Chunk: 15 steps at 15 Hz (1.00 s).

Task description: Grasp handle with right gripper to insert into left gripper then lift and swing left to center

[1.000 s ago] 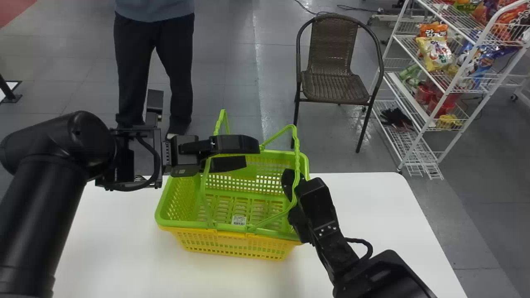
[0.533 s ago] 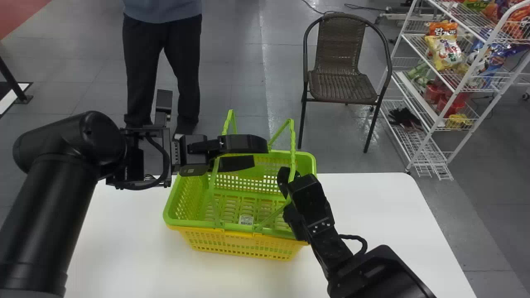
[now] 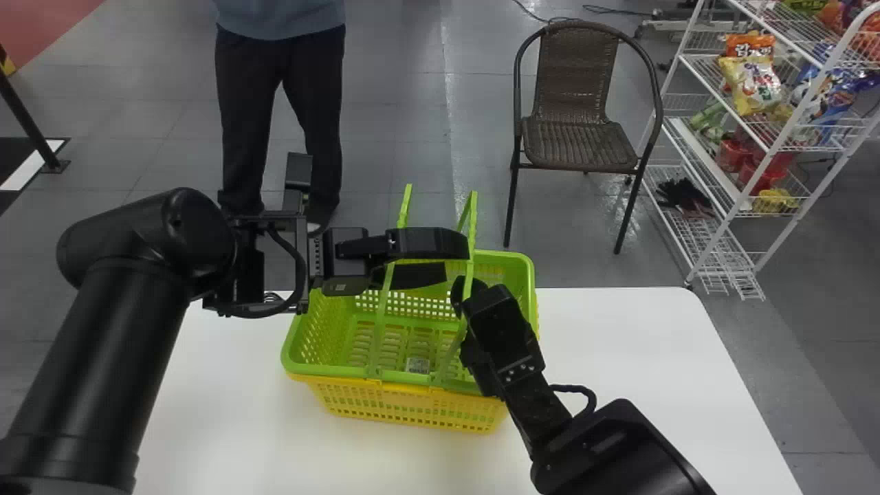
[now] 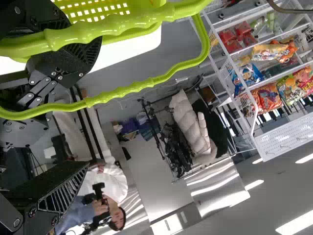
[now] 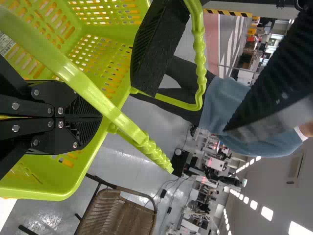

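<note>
In the head view my left gripper [image 3: 454, 260] is open above the green basket [image 3: 292, 361], pointing right; its gap [image 4: 78, 116] faces a handle bar [image 4: 122, 91] crossing there in the left wrist view. Both green handles stand raised: the left handle [image 3: 380, 309] passes by the left gripper's fingers, the right handle [image 3: 469, 247] stands at their tips. My right gripper [image 3: 469, 297] is over the basket's right part, touching that handle. In the right wrist view this gripper [image 5: 87, 117] looks shut, with the right handle [image 5: 80, 85] running diagonally across its fingertips, which it partly hides.
The green basket is nested in a yellow basket [image 3: 405, 405] on a white table [image 3: 619, 357]. Behind the table stand a brown chair [image 3: 574, 144] and, at right, a white shelf rack [image 3: 722, 213] with snack bags.
The right gripper has moved left over the basket, and the right handle has swung left with it, close to the left gripper's tips. The head view has shifted slightly leftward.
</note>
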### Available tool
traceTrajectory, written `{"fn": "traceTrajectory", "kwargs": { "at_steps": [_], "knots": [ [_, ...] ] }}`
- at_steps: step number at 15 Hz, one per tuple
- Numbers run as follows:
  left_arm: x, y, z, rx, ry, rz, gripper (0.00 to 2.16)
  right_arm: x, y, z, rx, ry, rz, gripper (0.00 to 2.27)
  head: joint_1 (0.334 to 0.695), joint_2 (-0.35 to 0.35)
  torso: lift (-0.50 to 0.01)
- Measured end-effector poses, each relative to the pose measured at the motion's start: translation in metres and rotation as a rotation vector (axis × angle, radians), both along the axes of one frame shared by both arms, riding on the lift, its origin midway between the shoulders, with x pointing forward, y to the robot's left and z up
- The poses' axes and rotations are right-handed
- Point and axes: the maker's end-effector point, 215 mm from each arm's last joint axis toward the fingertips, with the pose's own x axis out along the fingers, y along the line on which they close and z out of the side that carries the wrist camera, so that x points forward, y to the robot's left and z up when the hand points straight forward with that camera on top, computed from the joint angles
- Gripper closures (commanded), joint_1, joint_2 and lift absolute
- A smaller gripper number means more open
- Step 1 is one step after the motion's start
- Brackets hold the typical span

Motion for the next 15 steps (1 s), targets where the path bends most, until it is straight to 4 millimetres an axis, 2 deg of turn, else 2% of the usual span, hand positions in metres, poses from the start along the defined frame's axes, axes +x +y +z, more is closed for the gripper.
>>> {"fn": "traceTrajectory", "kwargs": {
  "at_steps": [7, 11, 15],
  "knots": [
    [-0.007, -0.012, -0.001, -0.016, 0.012, -0.022, 0.14, 0.004, 0.017, -0.001, -0.012, 0.008, 0.025, 2.22, 0.695, -0.040, 0.000],
    [-0.006, -0.012, 0.006, -0.043, 0.014, -0.019, 0.14, 0.003, 0.027, -0.004, -0.024, 0.015, 0.042, 2.22, 0.695, -0.029, 0.000],
    [-0.004, -0.009, 0.011, -0.072, 0.021, -0.008, 0.14, 0.002, 0.027, -0.007, -0.035, 0.020, 0.043, 2.21, 0.695, -0.025, 0.000]
  ]
}}
